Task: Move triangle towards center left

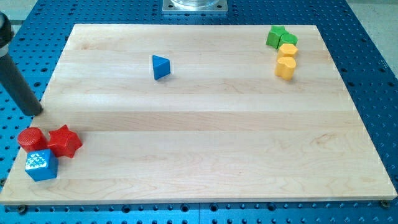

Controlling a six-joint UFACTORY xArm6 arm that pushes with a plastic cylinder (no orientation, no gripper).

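A blue triangle block (161, 66) sits on the wooden board (205, 124) toward the view's upper left of centre. My tip (36, 113) is at the board's left edge, far to the lower left of the triangle and just above the red blocks. The dark rod rises from it toward the view's upper left corner.
A red cylinder (31, 139), a red star (64, 141) and a blue cube (41, 165) cluster at the lower left. A green star (277, 36), a yellow hexagon (288, 50) and a yellow heart (285, 67) stand at the upper right. A blue perforated table surrounds the board.
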